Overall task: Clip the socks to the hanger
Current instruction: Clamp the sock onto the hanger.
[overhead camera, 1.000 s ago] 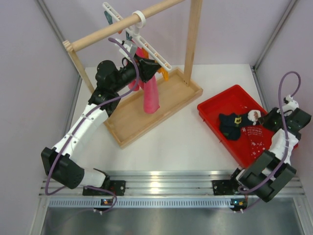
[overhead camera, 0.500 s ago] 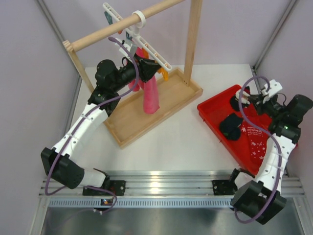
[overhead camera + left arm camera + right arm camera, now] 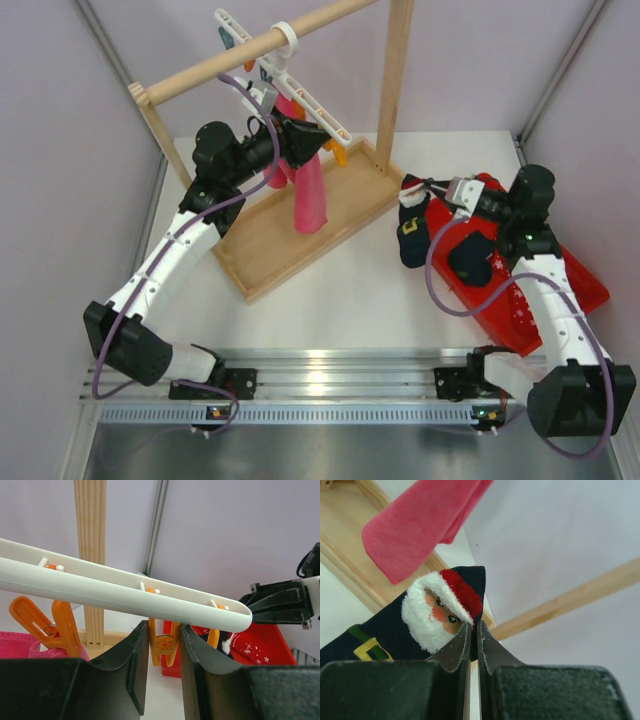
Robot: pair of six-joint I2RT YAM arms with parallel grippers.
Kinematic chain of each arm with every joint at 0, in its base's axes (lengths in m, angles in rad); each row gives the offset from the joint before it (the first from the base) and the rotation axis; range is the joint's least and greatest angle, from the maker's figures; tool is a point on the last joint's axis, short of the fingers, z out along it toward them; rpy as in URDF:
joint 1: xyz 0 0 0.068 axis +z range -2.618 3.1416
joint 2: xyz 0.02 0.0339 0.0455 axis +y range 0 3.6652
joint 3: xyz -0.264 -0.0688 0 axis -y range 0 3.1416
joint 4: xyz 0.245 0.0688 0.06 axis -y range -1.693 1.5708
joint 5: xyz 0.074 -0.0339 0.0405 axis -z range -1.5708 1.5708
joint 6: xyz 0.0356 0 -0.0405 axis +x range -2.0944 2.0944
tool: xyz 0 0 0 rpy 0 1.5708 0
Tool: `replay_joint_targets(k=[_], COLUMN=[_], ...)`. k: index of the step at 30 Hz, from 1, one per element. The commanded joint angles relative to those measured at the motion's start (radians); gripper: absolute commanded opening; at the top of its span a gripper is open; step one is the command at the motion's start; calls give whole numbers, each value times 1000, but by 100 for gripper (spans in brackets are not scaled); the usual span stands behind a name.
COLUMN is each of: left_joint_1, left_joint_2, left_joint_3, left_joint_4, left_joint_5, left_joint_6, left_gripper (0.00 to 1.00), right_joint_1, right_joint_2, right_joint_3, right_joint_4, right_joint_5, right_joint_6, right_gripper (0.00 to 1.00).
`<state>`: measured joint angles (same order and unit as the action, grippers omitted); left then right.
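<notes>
Two navy socks: one sock, showing a Santa face and yellow buckle, hangs pinched in the right gripper. The second sock lies in the tray. One hanger hangs on the rail. The left gripper squeezes its orange clip.
</notes>
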<state>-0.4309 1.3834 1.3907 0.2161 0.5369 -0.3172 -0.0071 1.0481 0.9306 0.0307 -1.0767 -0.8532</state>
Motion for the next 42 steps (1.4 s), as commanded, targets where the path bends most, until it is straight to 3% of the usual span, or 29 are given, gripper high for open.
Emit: replay_joint_targets(k=[1,4,7,12,18,20,29,42], left_joint_1=[-14,-12,-14,-14,-12,-12,-14,-12], left_joint_2=[-1,11,23,42,45,45,60,68], left_joint_3=[-28,-22,-13,-4,-9,-9,-1,-9], left_joint_4=[-34,-29,-27,-26,-24,-26,-57,-70], left_joint_5=[120,135,150,159,184,192,193,224], left_joint_6=[-54,-63,-85,-112,-137,-143,-105,-105], left_gripper=[0,0,0,0,0,0,0,0], right_joint_1=[90,169,242,343,406,412,432,472], right_joint_2=[48,75,93,187,392,460,487,517], right_joint_3=[27,33,-27,-127,-167,-153,-113,-29], right_joint_4=[155,158,302,765,1356,1443,1448,1414], right_joint_5=[-14,12,92,257,305,287,179,187], right_joint_6=[-105,-217,-311,-317,-340,-342,-356,-363], right_gripper=[0,0,0,0,0,0,0,0])
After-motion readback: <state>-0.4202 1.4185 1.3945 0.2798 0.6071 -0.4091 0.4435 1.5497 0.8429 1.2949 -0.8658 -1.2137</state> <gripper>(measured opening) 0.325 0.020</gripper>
